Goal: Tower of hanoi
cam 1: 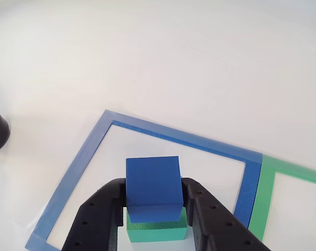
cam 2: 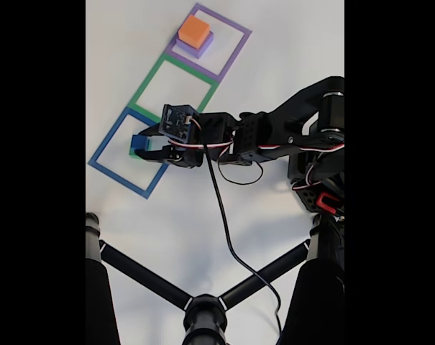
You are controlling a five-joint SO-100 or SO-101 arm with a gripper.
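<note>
Mid-puzzle, by the look of it: gripper point(cam 1: 153, 209) clamped on the blue cube point(cam 1: 153, 185) atop the green block point(cam 1: 156, 229) inside the blue frame point(cam 1: 186, 137), orange block point(cam 2: 195, 30) on purple block point(cam 2: 200, 48) at 1 o'clock in the fixed view; next, probably release or lift straight.

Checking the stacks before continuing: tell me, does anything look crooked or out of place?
Nothing stands out. The blue cube sits on the green block between the gripper fingers; the orange block rests on the purple block.
</note>
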